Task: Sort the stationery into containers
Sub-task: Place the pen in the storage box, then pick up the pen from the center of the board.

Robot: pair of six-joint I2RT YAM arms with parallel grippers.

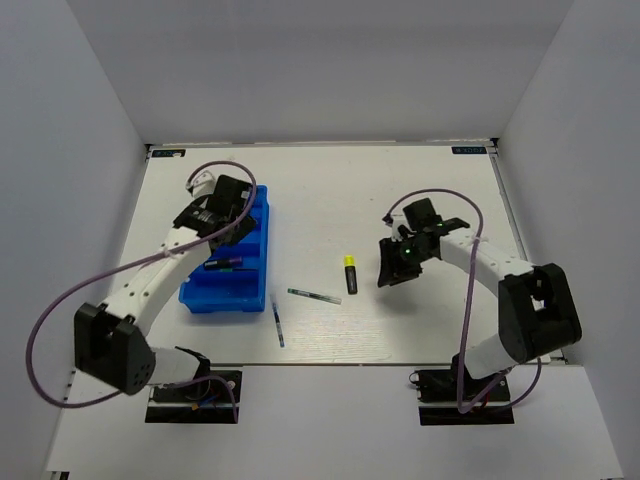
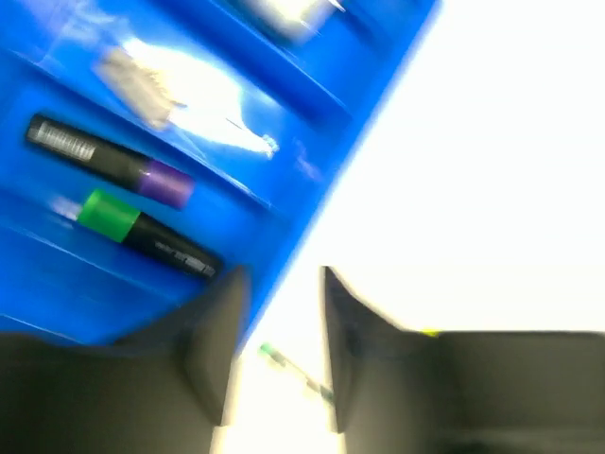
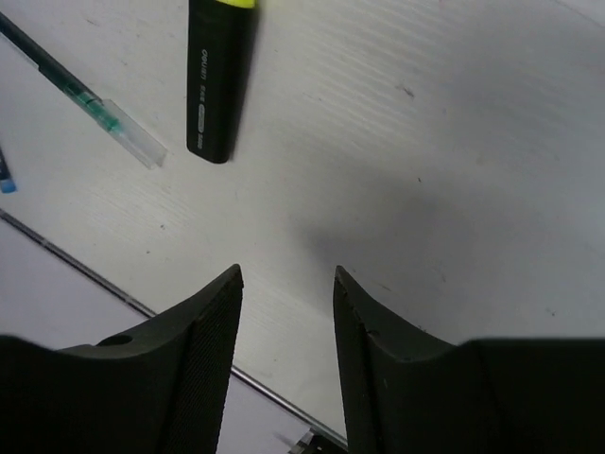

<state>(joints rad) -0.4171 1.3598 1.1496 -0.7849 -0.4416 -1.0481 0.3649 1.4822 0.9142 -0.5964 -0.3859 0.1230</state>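
The blue tray (image 1: 212, 292) is lying on the left half of the white desk (image 1: 420, 180), its long side running away from the arms. Inside it a purple-tipped black marker (image 2: 109, 161) and a green-capped black highlighter (image 2: 142, 232) are lying side by side and parallel; the blur is hiding whether a divider is standing between them. A pale scrap, perhaps the eraser (image 2: 132, 80), is resting one compartment farther on, too smeared to name with certainty.

Outside the tray, a yellow-capped highlighter (image 1: 350, 275) is lying near the middle of the desk, cap pointing away from the arms. A thin pen (image 1: 313, 296) is lying between it and the tray, and a second thin pen (image 1: 277, 322) is lying nearer the front edge, just off the tray's near corner.

The left arm is rising from its base and leaning forward and to the right, its wrist hanging over the far half of the tray. The left tool (image 2: 279, 284) is pointing down at the tray's right wall, its jaws standing slightly spread and pinching nothing.

The right arm is folding at the elbow and reaching leftward, its wrist tilting down. The right tool (image 3: 286, 279) is hovering over bare desk just right of the yellow-capped highlighter, jaws spread apart and gripping nothing.
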